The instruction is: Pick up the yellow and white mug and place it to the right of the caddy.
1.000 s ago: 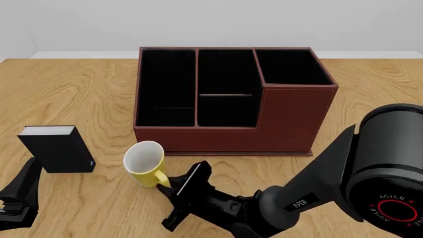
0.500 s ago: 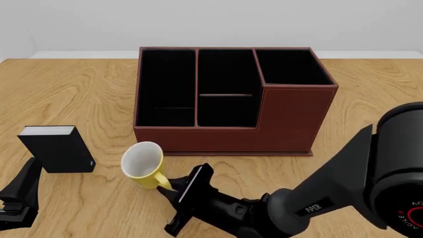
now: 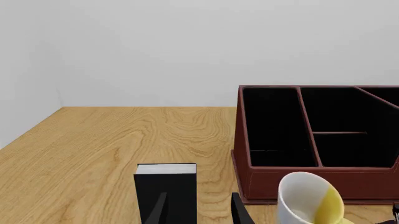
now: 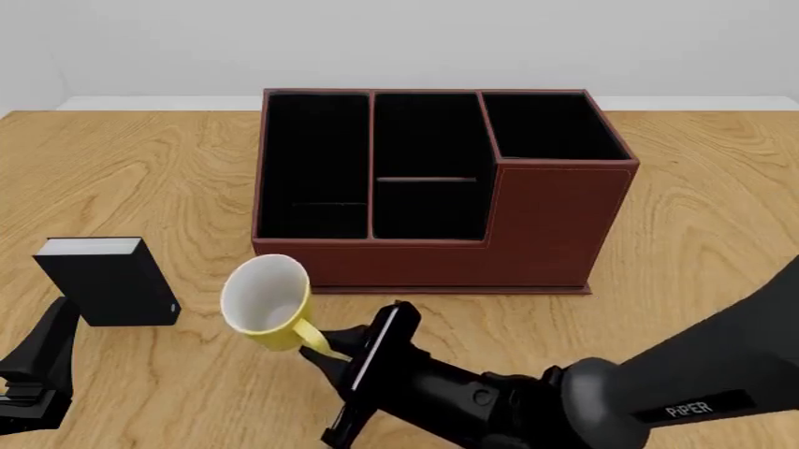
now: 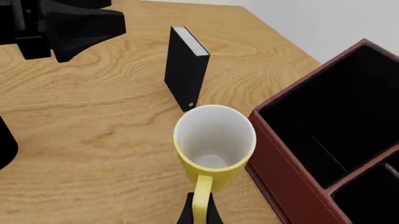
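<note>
- The right claw [image 4: 335,344] is clamped on the loop handle of the yellow and white mug [image 4: 268,304], which tilts with its white mouth up and toward the camera, just in front of the caddy [image 4: 549,220] near its left front corner.
- The mug sits directly ahead of the right claw's fingers, handle pointing back along them; the goal, bare bench [image 4: 712,215] right of the caddy, lies well across to the right.
- The left claw [image 4: 36,374] rests apart, fingers spread and holding nothing, beside a small black box [image 4: 107,281].
</note>
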Available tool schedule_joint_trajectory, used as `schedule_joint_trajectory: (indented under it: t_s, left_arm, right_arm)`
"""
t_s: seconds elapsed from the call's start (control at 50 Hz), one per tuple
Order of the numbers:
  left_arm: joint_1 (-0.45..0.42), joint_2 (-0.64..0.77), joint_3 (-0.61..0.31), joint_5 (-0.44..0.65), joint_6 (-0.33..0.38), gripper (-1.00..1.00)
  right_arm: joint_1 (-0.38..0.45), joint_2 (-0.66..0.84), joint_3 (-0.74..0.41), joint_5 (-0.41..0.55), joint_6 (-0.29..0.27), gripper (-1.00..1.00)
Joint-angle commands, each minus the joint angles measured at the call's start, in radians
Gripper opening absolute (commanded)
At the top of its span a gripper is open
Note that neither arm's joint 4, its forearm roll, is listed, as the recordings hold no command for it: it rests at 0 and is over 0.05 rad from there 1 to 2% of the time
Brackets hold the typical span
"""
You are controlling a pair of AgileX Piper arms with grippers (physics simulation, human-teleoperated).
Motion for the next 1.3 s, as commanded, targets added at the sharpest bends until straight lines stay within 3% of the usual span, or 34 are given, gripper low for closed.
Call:
schedule_joint_trajectory:
  t_s: [0.02,1.3]
  left_arm:
    - [0.0,0.0,0.0,0.0,0.0,1.0]
    - [0.0,0.0,0.0,0.0,0.0,1.0]
  right_arm:
    - [-0.008,-0.111,0.042,0.04,0.006,-1.0]
    - [-0.05,-0.375,0.126,0.148,-0.035,-1.0]
